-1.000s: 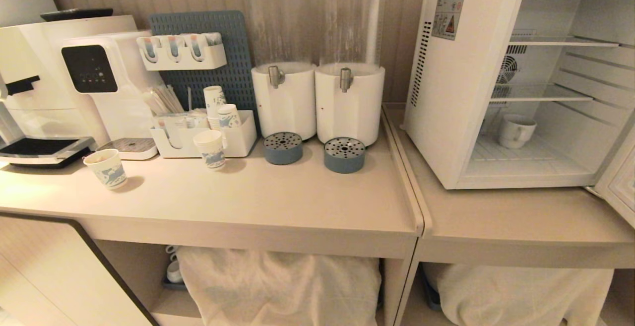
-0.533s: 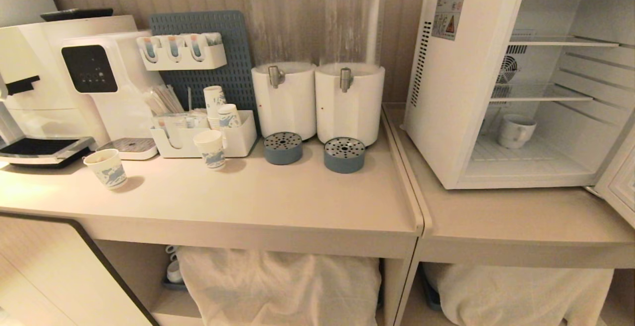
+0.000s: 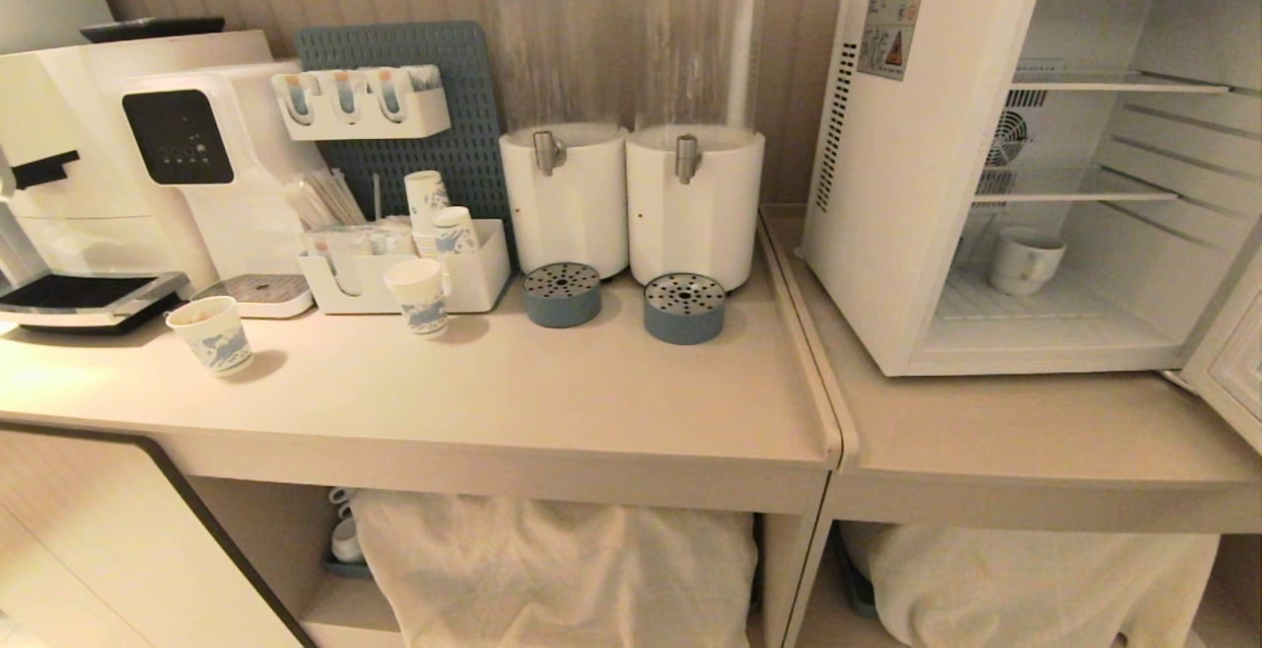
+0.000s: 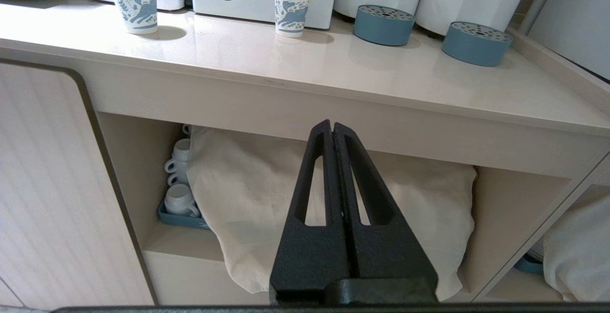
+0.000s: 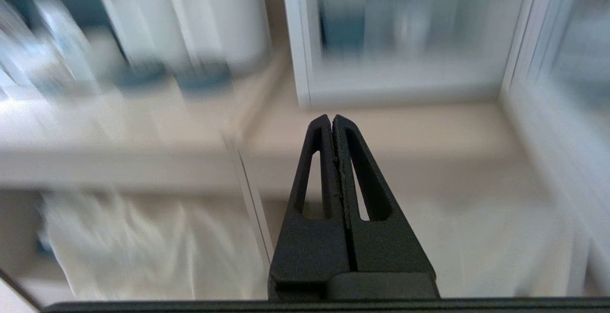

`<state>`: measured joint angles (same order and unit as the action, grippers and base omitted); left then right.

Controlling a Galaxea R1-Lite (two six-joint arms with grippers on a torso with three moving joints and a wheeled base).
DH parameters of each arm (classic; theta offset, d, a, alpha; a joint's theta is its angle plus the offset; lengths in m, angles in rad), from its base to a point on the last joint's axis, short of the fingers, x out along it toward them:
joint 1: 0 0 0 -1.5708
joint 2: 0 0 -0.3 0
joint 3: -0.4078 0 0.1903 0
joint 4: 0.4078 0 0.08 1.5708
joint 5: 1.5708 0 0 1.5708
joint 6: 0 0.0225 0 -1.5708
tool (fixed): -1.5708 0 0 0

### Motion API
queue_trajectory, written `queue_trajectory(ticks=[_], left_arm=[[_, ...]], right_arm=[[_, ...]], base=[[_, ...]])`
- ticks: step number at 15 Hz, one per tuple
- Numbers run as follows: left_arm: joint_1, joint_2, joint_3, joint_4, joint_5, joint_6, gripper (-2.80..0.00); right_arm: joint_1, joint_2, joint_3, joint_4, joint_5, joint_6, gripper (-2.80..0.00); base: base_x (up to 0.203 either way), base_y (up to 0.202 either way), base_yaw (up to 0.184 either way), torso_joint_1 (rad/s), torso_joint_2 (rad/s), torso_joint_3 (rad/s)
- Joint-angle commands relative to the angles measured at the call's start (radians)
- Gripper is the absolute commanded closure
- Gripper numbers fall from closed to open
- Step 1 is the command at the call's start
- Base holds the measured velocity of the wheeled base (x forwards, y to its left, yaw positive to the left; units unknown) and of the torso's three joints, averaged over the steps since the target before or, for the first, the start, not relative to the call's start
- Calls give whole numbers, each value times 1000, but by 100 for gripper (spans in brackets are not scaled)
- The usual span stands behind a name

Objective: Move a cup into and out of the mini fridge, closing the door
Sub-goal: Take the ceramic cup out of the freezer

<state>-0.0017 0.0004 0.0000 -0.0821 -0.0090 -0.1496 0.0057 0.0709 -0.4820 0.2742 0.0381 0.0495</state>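
The white cup (image 3: pixel 1025 260) stands on the bottom floor of the mini fridge (image 3: pixel 922 184), at the right of the head view. The fridge's door (image 3: pixel 1232 357) hangs swung open at the far right edge. Neither arm shows in the head view. My right gripper (image 5: pixel 331 118) is shut and empty, pointing at the counter edge in front of the mini fridge (image 5: pixel 405 41), whose door (image 5: pixel 562 65) shows beside it. My left gripper (image 4: pixel 332 125) is shut and empty, low in front of the counter's open shelf.
Two clear-topped drink dispensers (image 3: pixel 631 135) with blue drip trays (image 3: pixel 684 308) stand left of the fridge. Paper cups (image 3: pixel 212 334), an organiser box (image 3: pixel 394 273) and a coffee machine (image 3: pixel 108 165) fill the counter's left. Cloth bundles (image 3: pixel 552 569) and spare mugs (image 4: pixel 178 198) lie on the shelf below.
Nothing on the counter or in the fridge has moved in the head view.
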Motion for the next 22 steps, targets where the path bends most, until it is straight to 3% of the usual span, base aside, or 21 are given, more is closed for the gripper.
queue_trajectory(ticks=[1, 4, 7, 11, 14, 18, 22], left_arm=[[0, -5, 40, -1, 0, -1, 0], [0, -5, 40, -1, 0, -2, 0], [0, -5, 40, -7, 0, -4, 0], [0, -5, 40, -6, 0, -2, 0], [0, -5, 40, -5, 0, -1, 0], [0, -5, 40, -5, 0, -1, 0], [0, -5, 40, -6, 0, 2, 0]], right_arm=[[0, 170, -174, 25, 6, 1, 0], [-17, 439, -321, 30, -26, 3, 0], [-29, 721, -389, -80, -67, 4, 0], [-43, 1050, -413, -325, -97, 5, 0], [-73, 1281, -386, -522, -172, 35, 0], [-101, 1571, -255, -891, -241, 54, 0], [-117, 1811, -261, -1187, -324, 29, 0]], base=[[0, 0, 0, 0, 0, 0], [0, 0, 0, 0, 0, 0], [0, 0, 0, 0, 0, 0], [0, 0, 0, 0, 0, 0], [0, 0, 0, 0, 0, 0], [0, 0, 0, 0, 0, 0], [0, 0, 0, 0, 0, 0]])
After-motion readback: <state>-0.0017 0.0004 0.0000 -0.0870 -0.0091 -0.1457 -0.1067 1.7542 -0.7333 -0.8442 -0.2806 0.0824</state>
